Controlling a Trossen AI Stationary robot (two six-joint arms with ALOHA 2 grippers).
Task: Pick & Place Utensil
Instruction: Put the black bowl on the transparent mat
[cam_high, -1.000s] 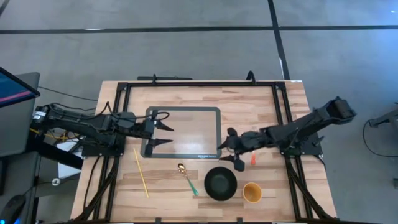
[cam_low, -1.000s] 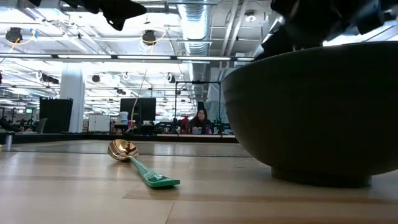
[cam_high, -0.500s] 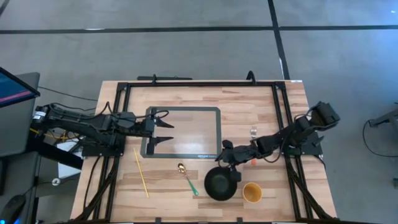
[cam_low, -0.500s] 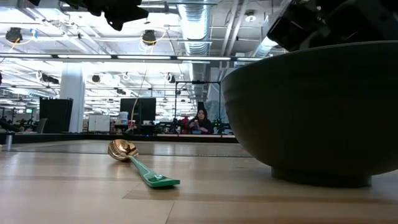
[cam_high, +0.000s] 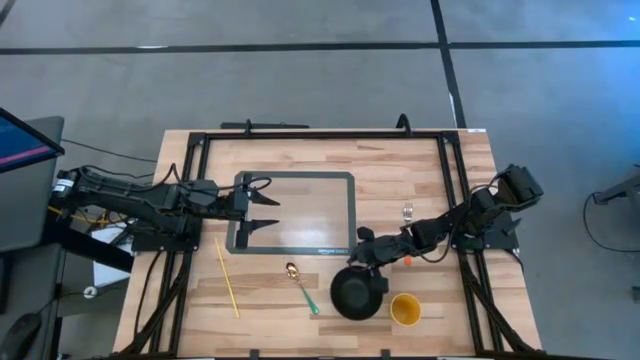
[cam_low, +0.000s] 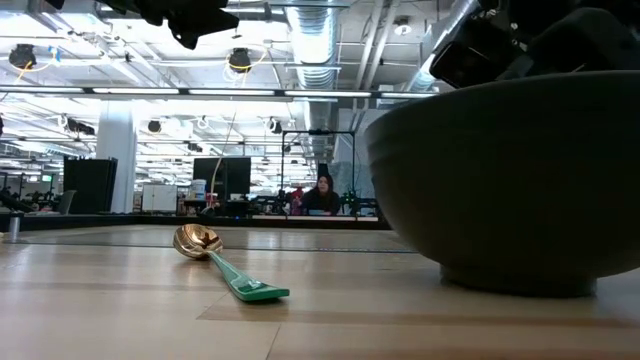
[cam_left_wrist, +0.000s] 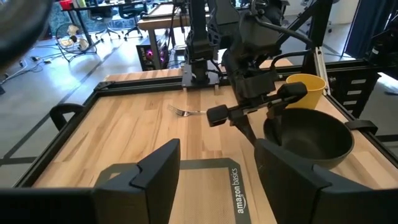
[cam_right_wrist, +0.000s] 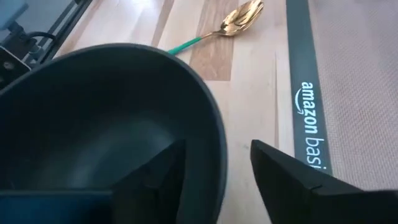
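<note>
A black bowl (cam_high: 355, 297) stands near the table's near edge, large in the low view (cam_low: 510, 180). A spoon with a gold head and green handle (cam_high: 301, 285) lies flat on the wood to its left (cam_low: 225, 262). My right gripper (cam_high: 368, 266) is open at the bowl's far rim; in its wrist view (cam_right_wrist: 217, 149) one finger stands inside the bowl and one outside. My left gripper (cam_high: 265, 213) waits open above the left edge of the grey mat (cam_high: 300, 185). A fork (cam_high: 408, 211) lies right of the mat. My right gripper straddles the bowl's far rim (cam_right_wrist: 216, 134), one finger (cam_right_wrist: 158, 177) inside the hollow and one finger (cam_right_wrist: 292, 177) outside. It comes slanting down from the far right. The gap is wider than the rim; whether a finger touches the wall I cannot tell. The bowl stands on the table.
A yellow cup (cam_high: 405, 310) stands just right of the bowl. A yellow chopstick (cam_high: 227, 277) lies on the near left part of the table. A small orange item (cam_high: 407, 259) lies under the right arm. A black frame (cam_high: 320, 135) runs round the table.
My right gripper has moved from the mat's near right corner toward the near edge and down onto the bowl's far rim, its arm folding in. In the low view the bowl has shifted slightly to the right. The left arm has kept still.
</note>
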